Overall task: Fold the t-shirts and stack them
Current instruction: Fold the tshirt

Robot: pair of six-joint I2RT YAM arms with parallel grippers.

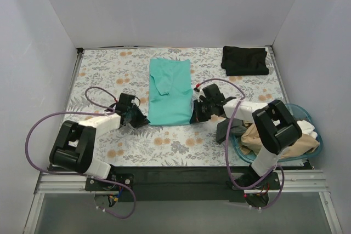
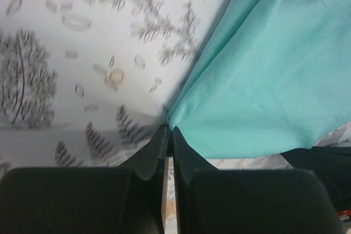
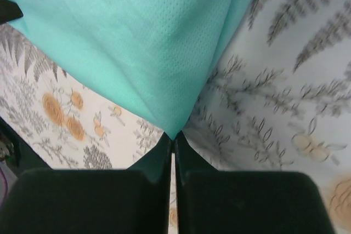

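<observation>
A bright teal t-shirt lies folded lengthwise in the middle of the floral tablecloth. My left gripper is shut on its near left corner. My right gripper is shut on its near right corner. Both corners are lifted a little off the cloth. A folded black t-shirt lies at the far right. Tan, white and dark grey shirts sit in or hang from the blue basket at the right.
The basket stands at the table's right near corner, beside my right arm. White walls close in the table on three sides. Purple cables loop over the tablecloth by both arms.
</observation>
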